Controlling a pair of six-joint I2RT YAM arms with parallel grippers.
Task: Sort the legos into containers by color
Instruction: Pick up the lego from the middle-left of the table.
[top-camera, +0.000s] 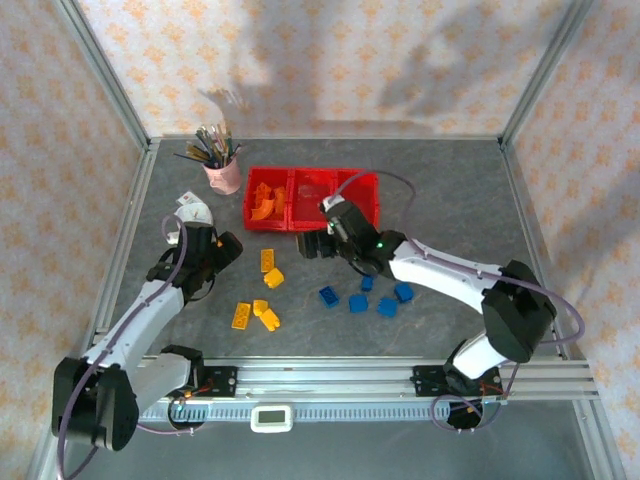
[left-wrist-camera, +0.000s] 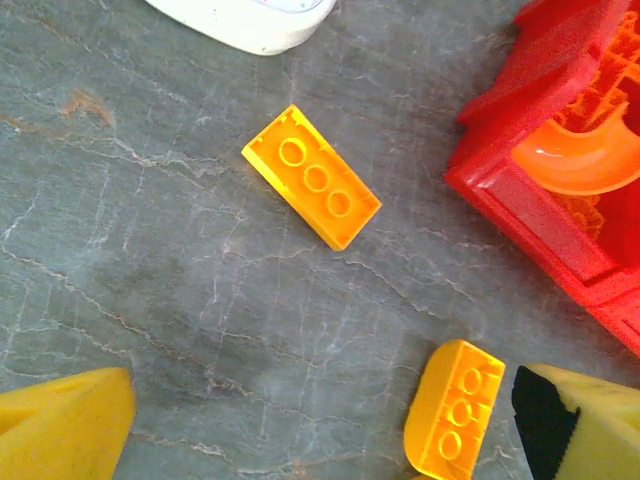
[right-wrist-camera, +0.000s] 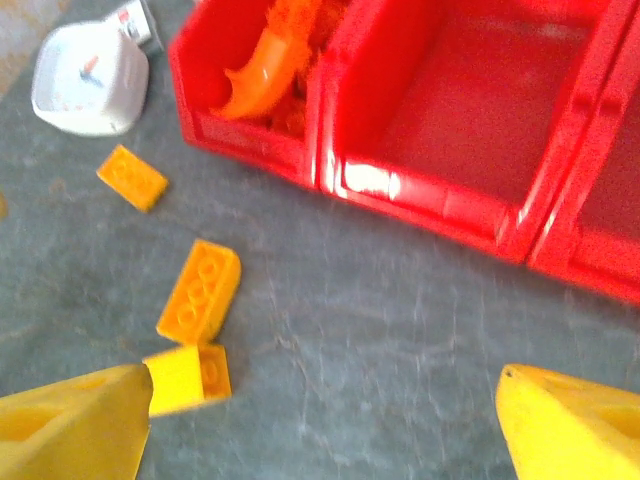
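Jaws spread wide, the left gripper (left-wrist-camera: 325, 415) hangs beside two yellow plastic bricks (left-wrist-camera: 312, 177); the right gripper (right-wrist-camera: 325, 400), likewise spread, faces three joined red plastic bins (right-wrist-camera: 440, 205).

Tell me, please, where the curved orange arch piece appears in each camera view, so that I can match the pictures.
Top external: the orange arch lies inside the leftmost red bin, a little above and left of the picture's centre.
Left wrist: the orange arch is at the right edge, inside the bin's corner.
Right wrist: the orange arch is at the top, left of centre.
Shared landmark: the leftmost red bin.
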